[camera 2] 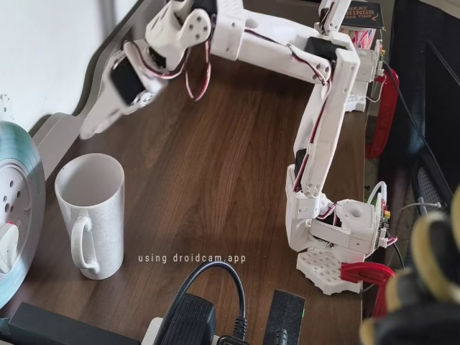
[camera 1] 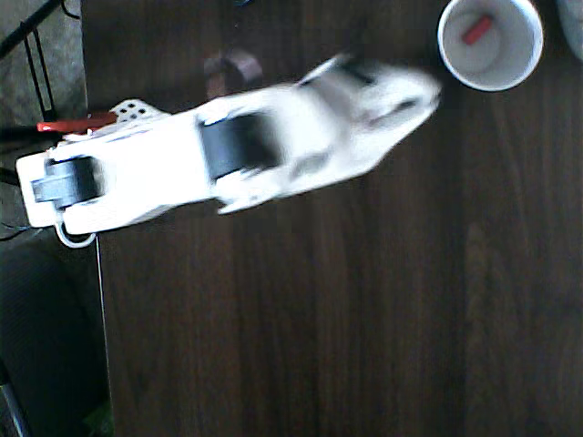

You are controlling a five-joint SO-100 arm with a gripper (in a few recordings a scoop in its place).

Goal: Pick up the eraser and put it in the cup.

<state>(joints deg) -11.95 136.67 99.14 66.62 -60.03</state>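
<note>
White blurred tool (camera 1: 410,96) hangs beside my round white cup (camera 1: 537,36) (small pink-red eraser (camera 1: 476,29) inside); grip state unclear.

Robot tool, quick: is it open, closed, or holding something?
Tool: cannot be told; it is blurred in the overhead view. It hangs near the round white cup, and the tiny pink-red eraser lies inside the cup.

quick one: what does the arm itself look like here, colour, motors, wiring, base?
White plastic arm built of blocky printed links, with black servo motors set into the joints. Thin red, white and dark wires loop loose near the wrist and run along the upright link. The white claw is motion-blurred. The perforated white base has a red clamp.
</note>
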